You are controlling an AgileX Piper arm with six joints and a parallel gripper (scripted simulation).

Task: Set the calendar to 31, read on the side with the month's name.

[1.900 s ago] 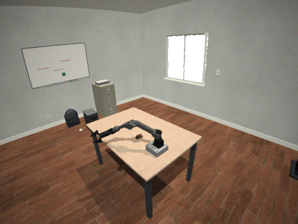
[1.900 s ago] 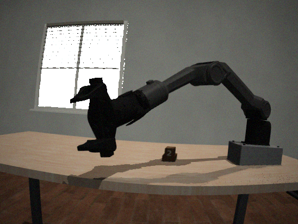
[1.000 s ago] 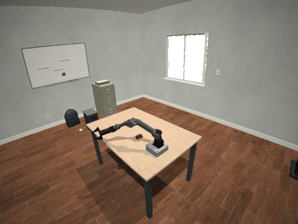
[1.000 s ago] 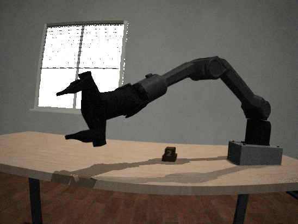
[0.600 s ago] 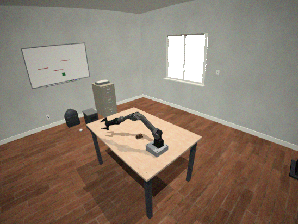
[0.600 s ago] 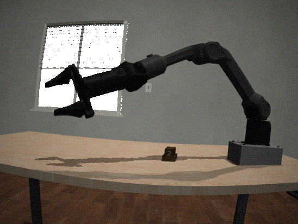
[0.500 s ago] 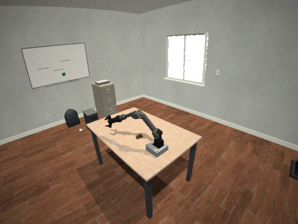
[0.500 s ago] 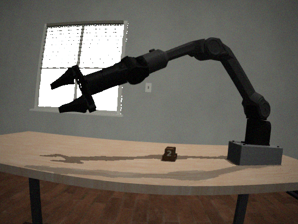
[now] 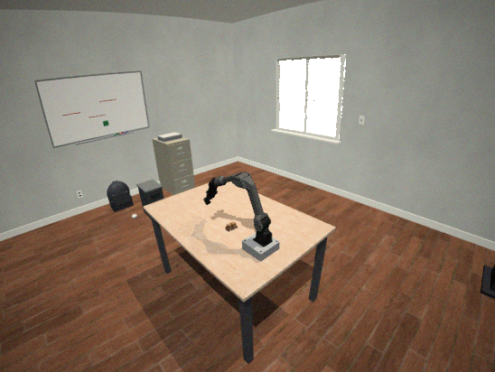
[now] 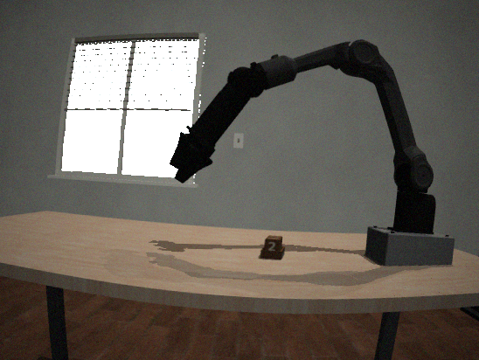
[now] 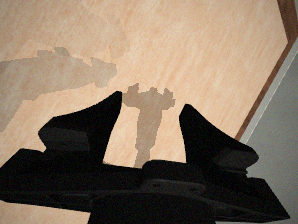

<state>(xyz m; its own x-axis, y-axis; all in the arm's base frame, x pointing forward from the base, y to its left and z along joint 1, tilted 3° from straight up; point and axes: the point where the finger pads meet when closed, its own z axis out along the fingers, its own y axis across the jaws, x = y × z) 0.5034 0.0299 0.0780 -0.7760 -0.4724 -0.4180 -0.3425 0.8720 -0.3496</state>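
Observation:
The small brown calendar tray with its cubes [image 9: 231,226] sits on the table a little in front of the arm's base. In the exterior view the calendar [image 10: 272,247] shows one cube face with a white 2; the other cube is hidden behind it. My gripper [image 9: 207,199] hangs high above the table, well away from the calendar, also in the exterior view [image 10: 183,171]. In the wrist view the gripper [image 11: 150,112] is open with only bare table and its own shadow between the fingers. The calendar is not in the wrist view.
The arm's grey base [image 9: 260,247] stands near the table's right front edge. The table edge [image 11: 265,95] shows at the right of the wrist view. A filing cabinet [image 9: 173,163] and a bin [image 9: 119,195] stand beyond the table.

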